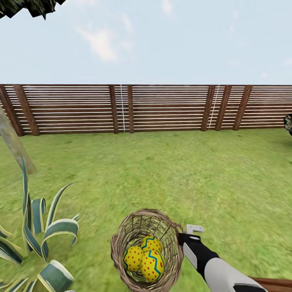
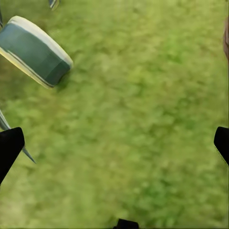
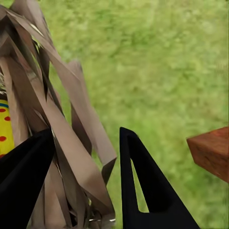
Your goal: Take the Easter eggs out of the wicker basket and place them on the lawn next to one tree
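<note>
The lawn [image 1: 170, 170] spread wide and open from the near edge back to the slatted wooden fence [image 1: 129, 107] at the far side, with free grass to the right of and beyond the wicker basket [image 1: 121, 243]. At the far left a pale slanted tree [image 1: 12, 142] trunk rose from the grass, and a striped spiky plant [image 1: 40, 239] crowded the near left. The basket hung above the grass at the near centre, with the three Easter eggs [image 1: 146, 259] clustered inside, touching one another. The right arm [image 1: 215, 267] reached in from the near right, forearm angled toward the basket's right rim. The right tool [image 3: 86, 157] straddled the basket's woven wall [image 3: 62, 143], one finger inside and one outside, narrowly parted around the wicker. The left tool [image 2: 114, 143] hung wide open over bare grass, touching nothing, with a curled plant leaf [image 2: 33, 50] nearby.
</note>
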